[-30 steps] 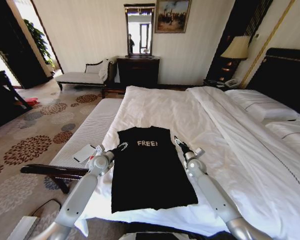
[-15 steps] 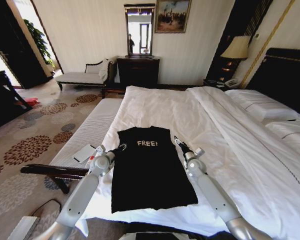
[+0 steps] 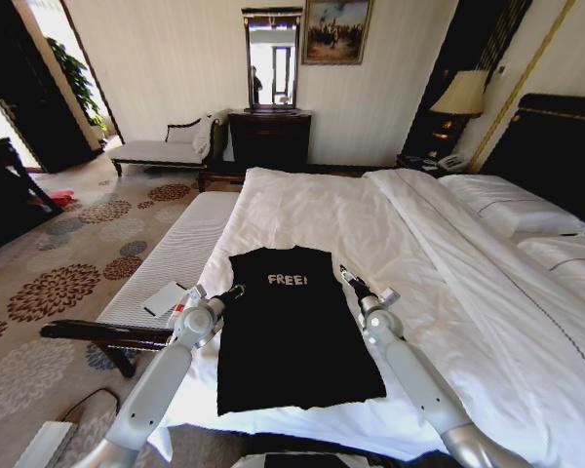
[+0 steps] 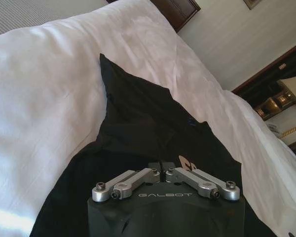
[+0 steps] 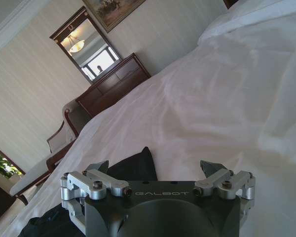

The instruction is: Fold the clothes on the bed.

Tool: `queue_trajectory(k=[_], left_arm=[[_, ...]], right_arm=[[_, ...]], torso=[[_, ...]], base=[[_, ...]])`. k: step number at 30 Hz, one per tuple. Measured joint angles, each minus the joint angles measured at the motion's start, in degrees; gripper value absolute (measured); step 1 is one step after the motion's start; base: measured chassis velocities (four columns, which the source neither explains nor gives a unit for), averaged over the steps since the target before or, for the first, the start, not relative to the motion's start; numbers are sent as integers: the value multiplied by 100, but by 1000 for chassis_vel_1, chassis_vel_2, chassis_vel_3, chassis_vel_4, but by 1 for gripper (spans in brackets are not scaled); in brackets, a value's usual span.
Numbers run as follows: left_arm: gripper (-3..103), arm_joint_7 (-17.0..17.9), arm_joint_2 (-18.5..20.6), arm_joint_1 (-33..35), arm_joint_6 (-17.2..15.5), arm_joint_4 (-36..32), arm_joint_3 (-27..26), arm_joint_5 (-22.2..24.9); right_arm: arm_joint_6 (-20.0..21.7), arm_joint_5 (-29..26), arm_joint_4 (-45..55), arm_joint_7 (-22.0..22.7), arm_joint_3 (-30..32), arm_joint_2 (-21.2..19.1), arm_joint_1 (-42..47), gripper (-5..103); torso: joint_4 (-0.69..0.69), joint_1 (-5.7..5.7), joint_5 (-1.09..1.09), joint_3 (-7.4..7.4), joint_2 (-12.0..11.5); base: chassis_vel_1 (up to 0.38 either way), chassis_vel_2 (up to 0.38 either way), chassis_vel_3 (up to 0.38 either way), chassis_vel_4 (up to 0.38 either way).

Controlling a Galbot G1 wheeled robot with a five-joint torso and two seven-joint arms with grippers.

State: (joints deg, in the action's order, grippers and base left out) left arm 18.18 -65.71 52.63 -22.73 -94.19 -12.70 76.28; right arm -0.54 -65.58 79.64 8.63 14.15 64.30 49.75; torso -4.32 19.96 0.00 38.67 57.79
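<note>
Left gripper [image 3: 236, 290] had slid slightly down and inward along the shirt's left edge since a second before; shirt, bed and right arm were unchanged. Its fingers were pressed together, nothing between them, over black cloth near the shoulder. White sheet lay bare left of the shirt out to the bed [image 3: 302, 210] edge, with a striped bench [image 3: 175, 258] beyond. Shirt [image 3: 291, 331] lay flat near the bed's foot, black, sleeves tucked under, "FREE!" on the chest. Right gripper [image 3: 346, 276] sat just off the shirt's right shoulder, fingers spread wide, empty. Open sheet ran right toward the pillows [image 3: 512, 203].
</note>
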Motion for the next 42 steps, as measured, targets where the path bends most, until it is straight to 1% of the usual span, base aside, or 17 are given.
queue_trajectory(k=[12, 13, 15, 16, 17, 20, 22, 23, 25, 26, 28, 29, 33, 35, 38, 39, 42], left_arm=[[-2, 33, 108, 312, -54, -269, 6, -339], [3, 32, 128, 353, -66, -343, -1, -368], [3, 31, 161, 417, -86, -454, -16, -410], [14, 28, 207, 494, -101, -601, -38, -459], [14, 25, 243, 553, -108, -731, -63, -488], [24, 13, 327, 696, -131, -1049, -131, -516], [35, 9, 389, 811, -151, -1371, -231, -509], [35, 9, 389, 811, -151, -1371, -231, -509], [46, 12, 403, 839, -159, -1550, -368, -436], [46, 27, 398, 823, -159, -1588, -442, -376], [57, 60, 367, 703, -156, -1553, -606, -249], [57, 60, 367, 703, -156, -1553, -606, -249], [79, 94, 277, 176, -105, -832, -816, -93], [79, 94, 252, 14, -104, -581, -819, -63], [95, 71, 164, -497, -112, 141, -763, 25], [95, 71, 164, -497, -112, 141, -763, 25], [100, -7, 7, -1123, -111, 1075, -646, -27]], right_arm=[[15, 35, 10, 50, 3, 5, 4, 100], [16, 39, 5, 52, 4, 8, 4, 100], [17, 42, -2, 54, 6, 10, 3, 100], [17, 43, -6, 56, 12, 11, 3, 100], [18, 43, -8, 58, 18, 10, 3, 100], [18, 44, -8, 59, 34, -1, 14, 100], [18, 48, -7, 61, 49, -7, 30, 100], [18, 48, -7, 61, 49, -7, 30, 100], [18, 52, 0, 62, 61, -7, 50, 100], [18, 53, 6, 63, 69, -7, 59, 100], [18, 56, 27, 65, 78, -3, 79, 100], [18, 56, 27, 65, 78, -3, 79, 100], [20, 87, 74, 74, 79, 22, 104, 100], [20, 91, 84, 76, 76, 34, 109, 100], [22, 101, 111, 79, 64, 58, 125, 100], [22, 101, 111, 79, 64, 58, 125, 100], [26, 102, 136, 82, 62, 69, 142, 100]], torso=[[0, 0, -1, 0, 0], [1, 0, 0, 0, 0], [1, 0, 0, 0, 0], [1, 0, -1, 0, 0], [1, 0, -1, 0, 0], [1, 0, 0, 0, 0], [1, 0, 0, 0, 0], [1, 0, 0, 0, 0], [1, -1, 0, 0, 0], [1, -1, 0, 0, 0], [1, 0, 0, 0, 0], [1, 0, 0, 0, 0], [0, 0, 0, 0, 0], [1, 0, -1, 0, 0], [1, 0, 0, 1, 0], [1, 0, 0, 1, 0], [0, 0, 0, 0, 0]], base=[[0, 0, 0, 0], [0, 0, 0, 0], [0, 0, 0, 0], [0, 0, 0, 0], [0, 0, 0, 0], [0, 0, 0, 0], [0, 0, 0, 0], [0, 0, 0, 0], [0, 0, 0, 0], [0, 0, 0, 0], [0, 0, 0, 0], [0, 0, 0, 0], [0, 0, 0, 0], [0, 0, 0, 0], [0, 0, 0, 0], [0, 0, 0, 0], [0, 0, 0, 0]])
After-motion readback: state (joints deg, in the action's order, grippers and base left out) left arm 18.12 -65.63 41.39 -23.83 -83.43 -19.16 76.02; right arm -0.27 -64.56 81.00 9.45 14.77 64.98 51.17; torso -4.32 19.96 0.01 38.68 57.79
